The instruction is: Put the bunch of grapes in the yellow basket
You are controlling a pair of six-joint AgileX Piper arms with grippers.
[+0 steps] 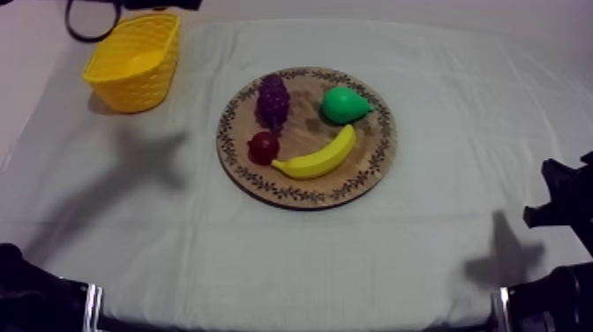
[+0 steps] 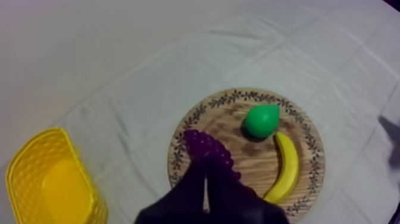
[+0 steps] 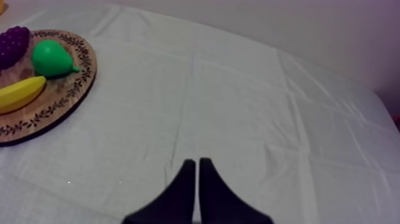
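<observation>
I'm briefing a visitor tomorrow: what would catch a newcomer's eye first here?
The round wooden board mid-table, carrying a purple bunch of grapes, a green pear, a banana and a small red fruit. Next, the bright yellow basket at the table's far left. My left claw, shut, points at the grapes from above.

- Light is coming from overhead, soft and dim-ish. The cloth (image 1: 291, 265) is reading dull grey in the top view.
- A broad dark shadow is lying on the cloth left of the wooden board (image 1: 375, 163), near the yellow basket (image 1: 132, 62). A smaller one is sitting at lower right.
- Board is throwing a thin shadow along its near rim.
- Wrist views are carrying a purplish cast.
- Pear (image 1: 342, 103) and banana (image 1: 318, 157) are catching a faint sheen.
</observation>
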